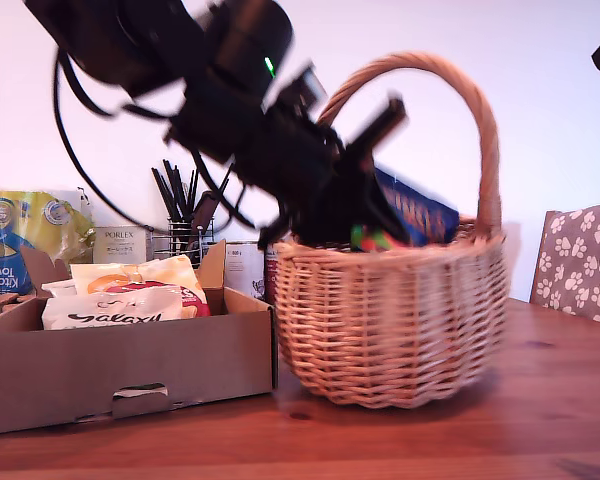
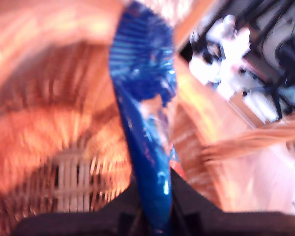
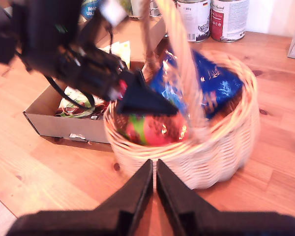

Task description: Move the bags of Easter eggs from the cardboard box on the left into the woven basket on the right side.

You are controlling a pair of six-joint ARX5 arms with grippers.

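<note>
Woven basket [image 1: 395, 320] on table [image 1: 540, 400] at exterior view's right; cardboard box [image 1: 120, 365] at exterior view's left, with white Galaxy bag [image 1: 115, 308] and cream-and-red bag [image 1: 145, 278] not yet moved, so task judged partly done. First claw [image 2: 155, 216] clamped on lower edge of dark blue bag [image 2: 142, 98], bag upright inside basket mouth and not yet released. Second claw [image 3: 154, 172] closed and empty, hovering above table just outside basket wall.
</note>
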